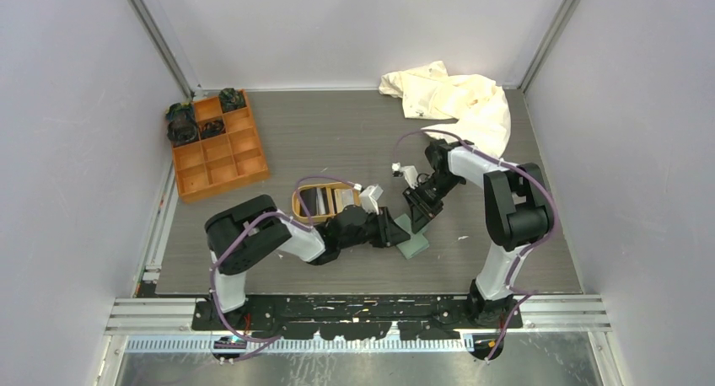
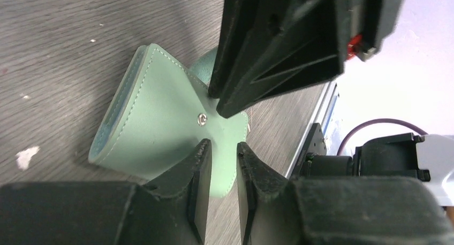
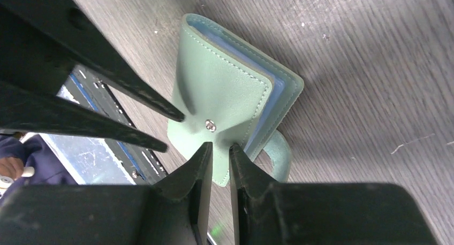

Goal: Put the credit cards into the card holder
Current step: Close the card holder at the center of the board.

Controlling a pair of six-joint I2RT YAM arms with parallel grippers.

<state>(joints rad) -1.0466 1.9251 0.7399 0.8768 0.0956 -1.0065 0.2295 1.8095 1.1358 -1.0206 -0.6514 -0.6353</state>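
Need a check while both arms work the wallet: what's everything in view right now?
card holder: one, sage green, front centre of table
credit cards: at least two, dark and light, in the tray
tray: one, tan oval, left of the card holder
compartment box: one, orange, far left
dark items: several, black, in the box's far compartments
cloth: one, cream, far right corner
table: one, grey woodgrain
left gripper: black, slightly open at the card holder's cover
right gripper: black, pinching the same cover

Walls (image 1: 67,150): plain, pale grey, on three sides
Table (image 1: 337,125): grey wood grain
Rails (image 1: 573,314): metal, near edge
Light: soft, even
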